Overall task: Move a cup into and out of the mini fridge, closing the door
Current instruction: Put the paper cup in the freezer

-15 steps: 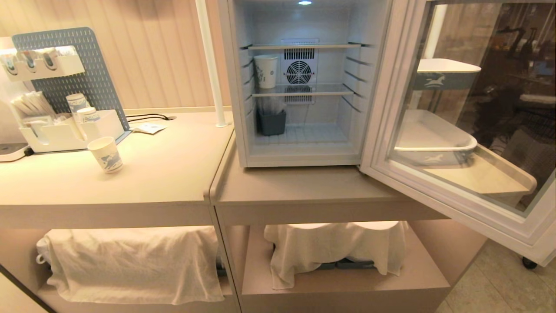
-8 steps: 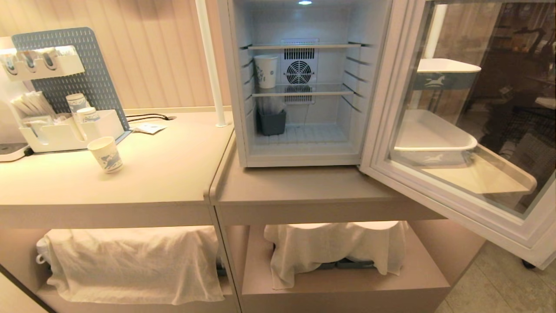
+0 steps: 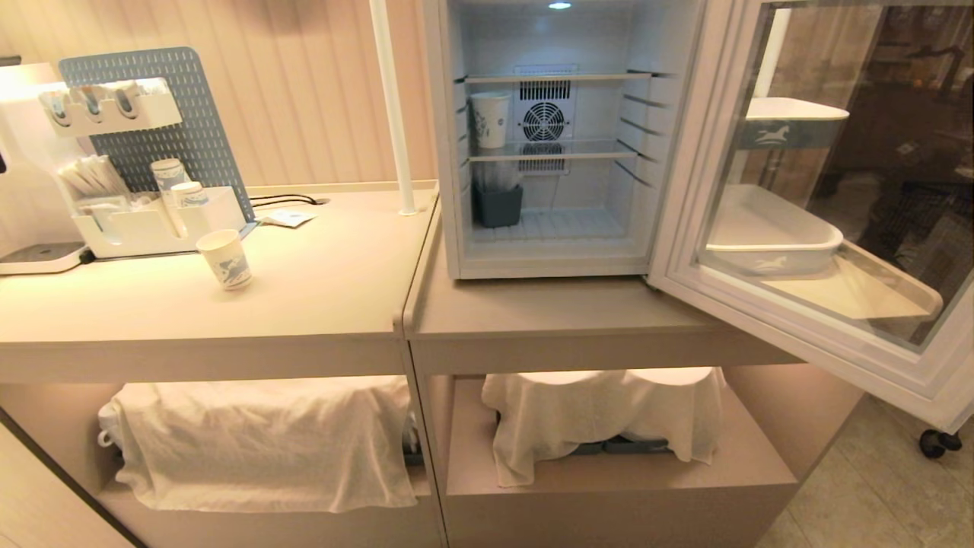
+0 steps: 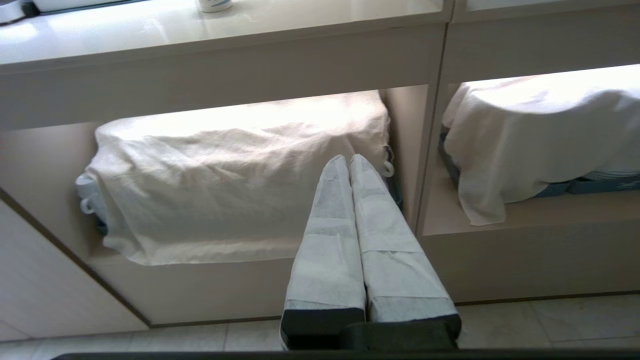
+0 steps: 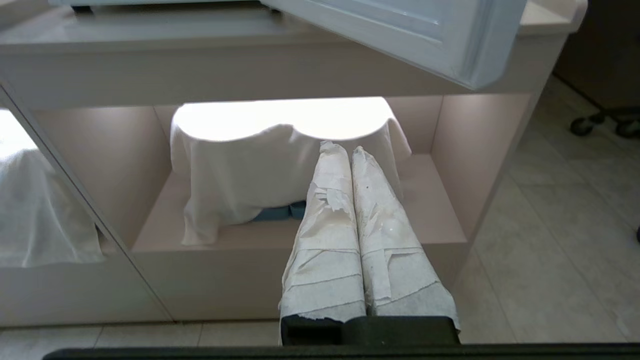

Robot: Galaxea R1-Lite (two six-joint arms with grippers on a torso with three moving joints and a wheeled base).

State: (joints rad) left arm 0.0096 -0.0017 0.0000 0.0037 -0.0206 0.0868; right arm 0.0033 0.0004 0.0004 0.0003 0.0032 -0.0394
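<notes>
Broadly, the tabletop (image 3: 327,304) ran across the scene in two joined sections, with white cloths (image 3: 259,441) draped over things on the lower shelves. On its right section stood the mini fridge (image 3: 445,152), lit inside, its door (image 3: 799,327) swung wide open toward the right, reaching out past the tabletop's edge. A blue pegboard organiser (image 3: 144,137) sat at the far left, holding stacked cups and sachets. Low down in front of the shelves, the left gripper (image 4: 348,161) and the right gripper (image 5: 341,148) each pointed at a cloth, both with paper-wrapped jaws clenched together on nothing. Inside the fridge a dark bin (image 3: 498,205) rested on the floor, and one patterned cup (image 3: 491,119) stood on the middle wire shelf at the left, beside the round fan. Another cup (image 3: 224,259) stood upright on the left tabletop, just in front of the organiser
</notes>
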